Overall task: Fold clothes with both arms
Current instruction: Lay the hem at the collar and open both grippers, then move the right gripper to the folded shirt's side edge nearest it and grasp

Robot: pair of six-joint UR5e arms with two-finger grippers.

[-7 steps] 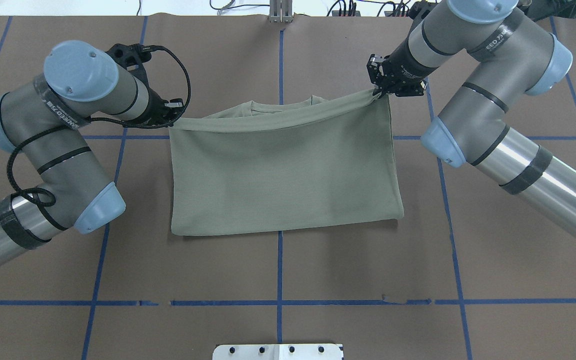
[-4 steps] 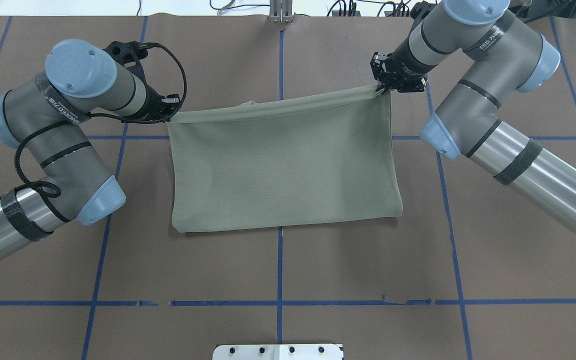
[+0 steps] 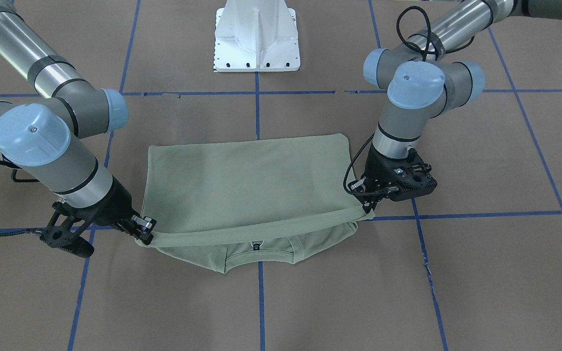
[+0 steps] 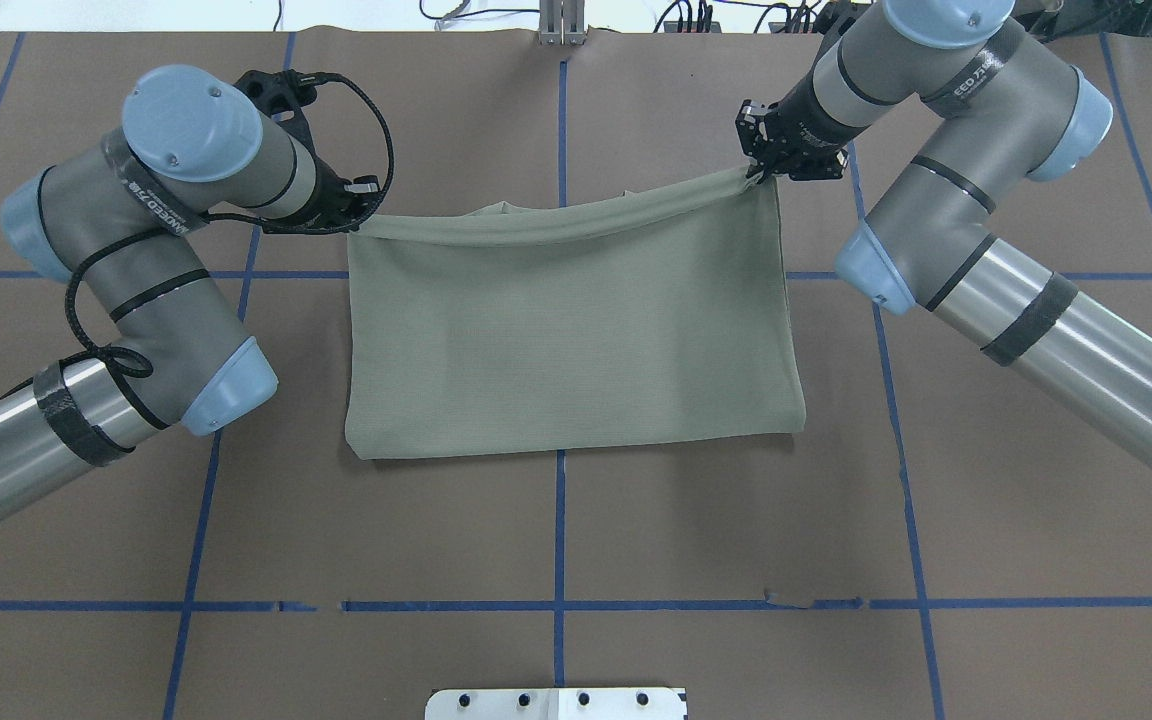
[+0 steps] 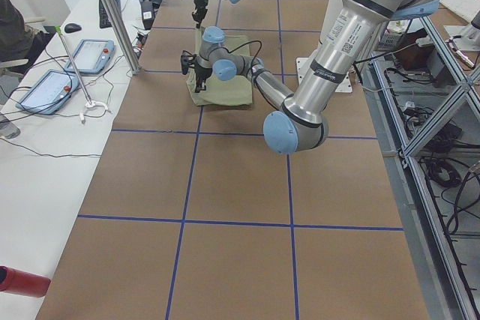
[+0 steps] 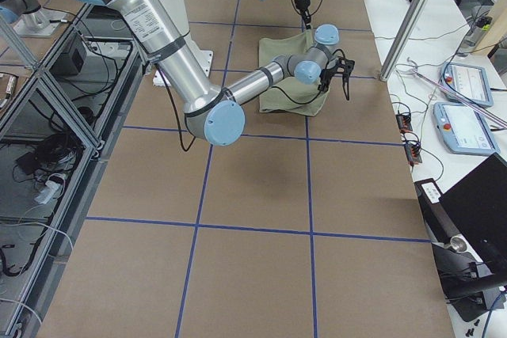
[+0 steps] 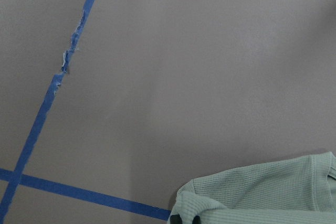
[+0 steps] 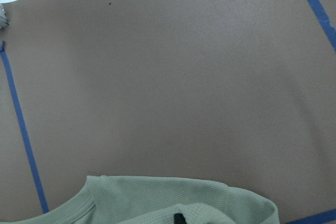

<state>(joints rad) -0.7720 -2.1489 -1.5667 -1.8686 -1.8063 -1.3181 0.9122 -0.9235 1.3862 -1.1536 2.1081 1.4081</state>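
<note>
The fold is looking nearly done (no sleeves are showing). The shirt (image 4: 566, 330), a soft ribbed-knit rectangle, is lying mid-frame on the brown papered counter (image 4: 636, 540). The left pincer (image 4: 358, 208) and right pincer (image 4: 758, 172) are each clamping a hem corner over the collar; lowering and releasing are remaining.

The left hand (image 3: 365, 204) and right hand (image 3: 144, 231) each pinch a corner of the shirt (image 3: 247, 180).

shirt (image 4: 576, 340) on table (image 4: 636, 540) (centre) | left gripper (image 4: 359, 212) far-left corner | right gripper (image 4: 758, 175) far-right corner
</note>
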